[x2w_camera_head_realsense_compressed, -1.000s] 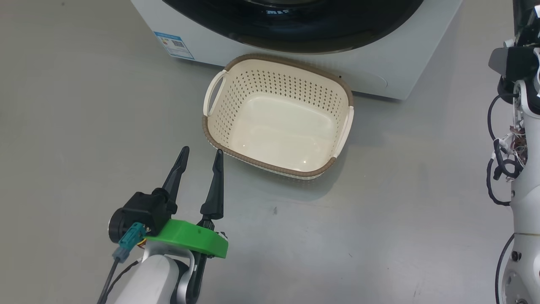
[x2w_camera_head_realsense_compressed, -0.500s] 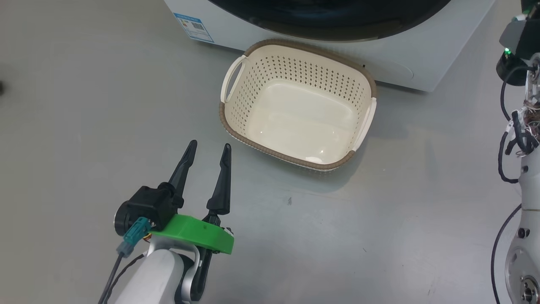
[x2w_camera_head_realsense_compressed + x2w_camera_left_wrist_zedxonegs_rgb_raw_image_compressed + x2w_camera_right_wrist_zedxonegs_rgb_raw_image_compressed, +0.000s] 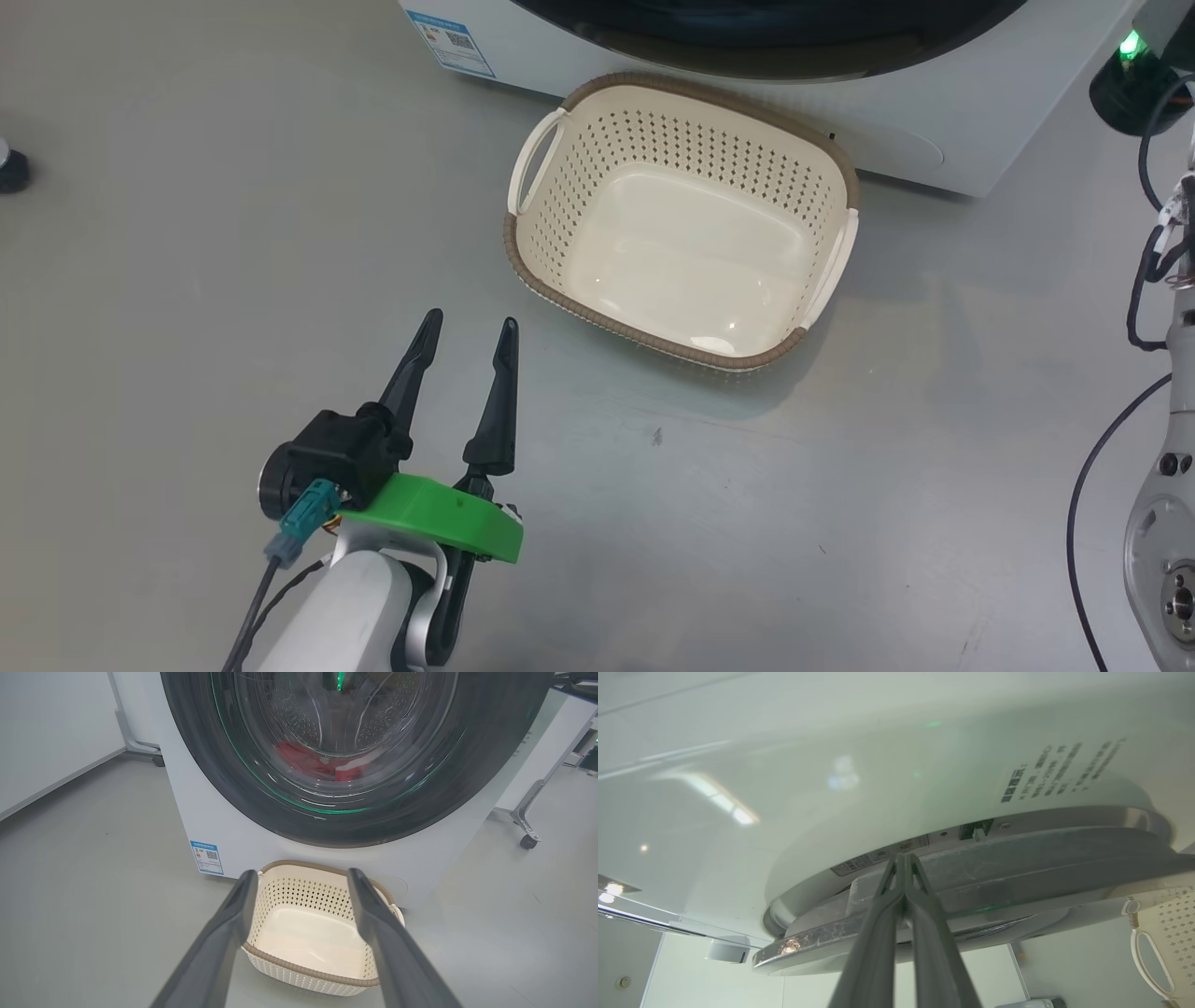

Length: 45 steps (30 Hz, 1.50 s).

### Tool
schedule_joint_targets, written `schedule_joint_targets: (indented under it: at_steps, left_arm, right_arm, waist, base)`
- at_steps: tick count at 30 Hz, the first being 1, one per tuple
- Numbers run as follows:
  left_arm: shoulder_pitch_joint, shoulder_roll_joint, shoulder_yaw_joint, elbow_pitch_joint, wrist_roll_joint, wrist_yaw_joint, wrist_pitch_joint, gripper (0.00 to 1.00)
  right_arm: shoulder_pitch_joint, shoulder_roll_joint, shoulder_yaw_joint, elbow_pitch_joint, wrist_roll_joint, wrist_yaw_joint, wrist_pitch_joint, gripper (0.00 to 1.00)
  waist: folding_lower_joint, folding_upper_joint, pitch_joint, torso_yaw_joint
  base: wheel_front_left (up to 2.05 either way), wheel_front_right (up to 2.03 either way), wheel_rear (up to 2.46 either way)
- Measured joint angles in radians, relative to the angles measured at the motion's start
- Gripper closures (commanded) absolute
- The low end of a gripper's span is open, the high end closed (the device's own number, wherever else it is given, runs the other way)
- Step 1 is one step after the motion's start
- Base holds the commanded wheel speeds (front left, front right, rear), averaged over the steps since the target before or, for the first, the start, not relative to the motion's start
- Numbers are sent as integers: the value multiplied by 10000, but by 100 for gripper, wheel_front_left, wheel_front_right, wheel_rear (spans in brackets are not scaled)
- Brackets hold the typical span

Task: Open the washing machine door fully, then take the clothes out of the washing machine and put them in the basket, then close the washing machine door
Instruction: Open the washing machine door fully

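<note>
— Everything in the head view has slid right and up since a second ago, the basket [image 3: 691, 149] and the washing machine [image 3: 934, 140] together, so the camera has turned, not the things.

— Where does the basket stand?

— On the floor [image 3: 187, 280], just in front of the washing machine and below its door [image 3: 210, 765], with its cream bottom showing.

— And the clothes [image 3: 303, 760]?

— Red, lying low inside the drum, seen through the door's glass.

— The fingers?

— Those of the left gripper [image 3: 471, 319] stand wide apart over the floor, near the basket's closest corner, gripping nothing. Those of the right gripper [image 3: 903, 856] are pressed together, with their tips at the door's edge where it meets the white front. Whether they touch it, I cannot tell.
</note>
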Motion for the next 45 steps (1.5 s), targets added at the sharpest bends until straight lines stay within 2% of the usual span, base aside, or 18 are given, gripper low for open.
schedule_joint_targets:
  at_steps: [26,45]
  left_arm:
    - [-5,-15,-303,-173,-414,48,0,0]
    - [-17,-25,-351,-94,-453,98,0,0]
  right_arm:
    - [-1125,-633,119,1432,351,0,1095,100]
    - [-1105,-922,268,2443,412,0,1697,100]
  waist:
    - [0,0,176,471]
    - [0,0,-79,550]
  base:
    - [0,0,0]
    - [0,0,0]
